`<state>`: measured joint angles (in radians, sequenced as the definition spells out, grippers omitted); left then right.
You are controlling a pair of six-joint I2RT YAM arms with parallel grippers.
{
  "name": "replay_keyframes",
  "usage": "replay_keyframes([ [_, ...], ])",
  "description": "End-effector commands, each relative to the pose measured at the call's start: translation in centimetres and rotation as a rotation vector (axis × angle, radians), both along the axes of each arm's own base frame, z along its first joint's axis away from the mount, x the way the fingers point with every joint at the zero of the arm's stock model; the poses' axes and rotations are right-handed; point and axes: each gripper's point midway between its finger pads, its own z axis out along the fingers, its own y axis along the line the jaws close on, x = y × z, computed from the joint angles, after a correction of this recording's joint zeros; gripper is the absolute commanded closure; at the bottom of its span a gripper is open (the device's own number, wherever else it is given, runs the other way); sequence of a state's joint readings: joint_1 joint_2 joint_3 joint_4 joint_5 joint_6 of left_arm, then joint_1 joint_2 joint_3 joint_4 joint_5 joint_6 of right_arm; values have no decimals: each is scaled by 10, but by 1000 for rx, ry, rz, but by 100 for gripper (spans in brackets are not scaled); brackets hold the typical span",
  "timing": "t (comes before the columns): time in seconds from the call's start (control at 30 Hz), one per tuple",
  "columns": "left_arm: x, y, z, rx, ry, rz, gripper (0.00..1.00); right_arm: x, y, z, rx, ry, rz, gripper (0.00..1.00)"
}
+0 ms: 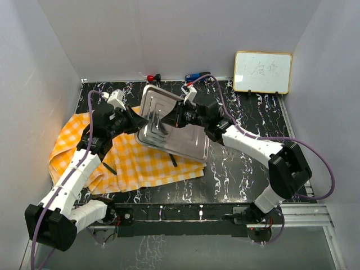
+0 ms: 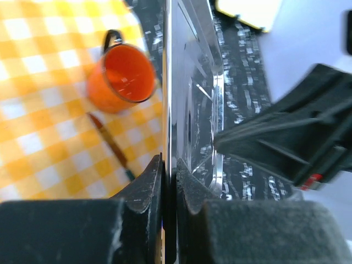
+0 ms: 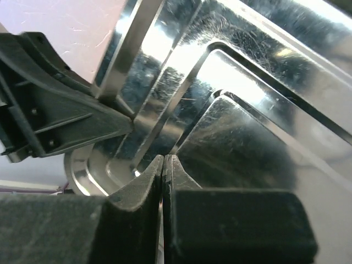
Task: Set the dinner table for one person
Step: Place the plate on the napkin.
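Gently now: the tray [image 1: 188, 143] hangs tilted above the table [image 1: 247, 163], pinched at its rim.
The left gripper [image 2: 169, 165] is clamped narrow on the tray's edge, seen edge-on. The right gripper [image 3: 164, 162] has its jaws pressed together in front of the tray's inner face, and I cannot tell whether any rim sits between them. To do this well, I judge, level the tray first, move both arms as one, and lower it flat onto the cloth [image 1: 135, 163], which covers the table's left half beneath the arms. A mug [image 2: 124, 77] and a brown-handled stick [image 2: 113, 146] lie on the cloth to one side of the tray's edge and could be struck. A whiteboard [image 1: 262, 71] leans at the far right, well apart.
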<state>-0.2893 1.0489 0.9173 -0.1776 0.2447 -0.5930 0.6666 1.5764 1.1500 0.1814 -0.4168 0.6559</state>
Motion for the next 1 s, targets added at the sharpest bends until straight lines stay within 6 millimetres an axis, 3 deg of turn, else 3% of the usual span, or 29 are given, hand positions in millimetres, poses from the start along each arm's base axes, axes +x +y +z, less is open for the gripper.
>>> replay_keyframes([
  [0.0,-5,-32,73,-184,-219,-173,100,5,0,28,35,-75,-17,100],
  [0.23,8,-17,92,-210,-250,-113,100,4,-10,37,16,-101,-58,100],
  [0.37,32,5,86,-163,-226,-22,100,11,-21,57,-2,-160,-121,100],
  [0.47,54,21,78,-110,-215,55,100,31,-40,72,-84,-212,-252,99],
  [0.57,68,32,81,-132,-222,73,100,56,-83,94,-216,-262,-456,81],
  [0.67,79,47,87,-161,-228,95,100,71,-143,106,-267,-285,-607,61],
  [0.8,84,52,109,-258,-262,72,100,91,-241,94,-194,-214,-728,58],
  [0.87,86,52,118,-290,-276,56,100,92,-265,78,-161,-175,-731,57],
  [0.97,87,52,131,-346,-293,17,100,94,-272,46,-118,-103,-669,55],
])
